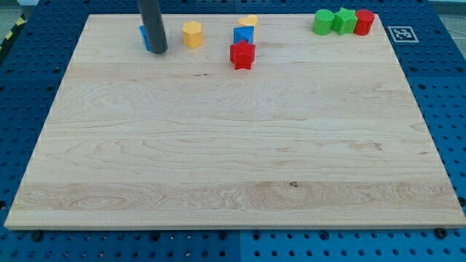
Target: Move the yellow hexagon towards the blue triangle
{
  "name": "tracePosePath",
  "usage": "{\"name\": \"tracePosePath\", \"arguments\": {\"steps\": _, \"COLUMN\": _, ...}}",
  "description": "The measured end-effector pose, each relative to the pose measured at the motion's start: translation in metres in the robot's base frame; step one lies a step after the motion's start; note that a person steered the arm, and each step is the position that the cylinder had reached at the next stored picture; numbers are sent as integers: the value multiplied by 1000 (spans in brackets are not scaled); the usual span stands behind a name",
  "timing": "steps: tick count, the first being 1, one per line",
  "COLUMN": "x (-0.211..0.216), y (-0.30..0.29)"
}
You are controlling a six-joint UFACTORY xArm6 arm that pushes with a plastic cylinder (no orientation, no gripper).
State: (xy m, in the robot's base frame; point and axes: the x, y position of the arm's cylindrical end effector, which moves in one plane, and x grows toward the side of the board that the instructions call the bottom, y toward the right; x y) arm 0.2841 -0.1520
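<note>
Standing near the table's (218, 145) top-left corner, my tip (159, 52) is the end effector: a plain dark rod with no jaws to part or close, clamped on nothing.

- Blue cube (144, 38): directly behind the rod, mostly hidden; only a blue sliver shows at the rod's left edge. Whether the tip touches it cannot be told.
- Yellow hexagon (192, 34): near the tip on the view's right, apart from it, close to the top edge. It stands clear of the blue cube, with the rod between them.
- Blue triangle (243, 35): further right, near the top edge.
- Yellow block (248, 22): just behind the blue triangle, partly hidden; rounded top, shape unclear.
- Red star (242, 55): just below the blue triangle, touching or nearly so.
- Green cylinder (323, 22), green block (344, 20), red block (364, 22): a tight row at the top-right corner, well apart from the tip.
</note>
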Motion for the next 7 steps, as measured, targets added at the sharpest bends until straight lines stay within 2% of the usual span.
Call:
{"name": "tracePosePath", "arguments": {"steps": 1, "x": -16, "y": -9}}
{"name": "tracePosePath", "arguments": {"steps": 2, "x": -16, "y": 10}}
{"name": "tracePosePath", "arguments": {"steps": 5, "x": -27, "y": -29}}
{"name": "tracePosePath", "arguments": {"steps": 7, "x": -27, "y": -6}}
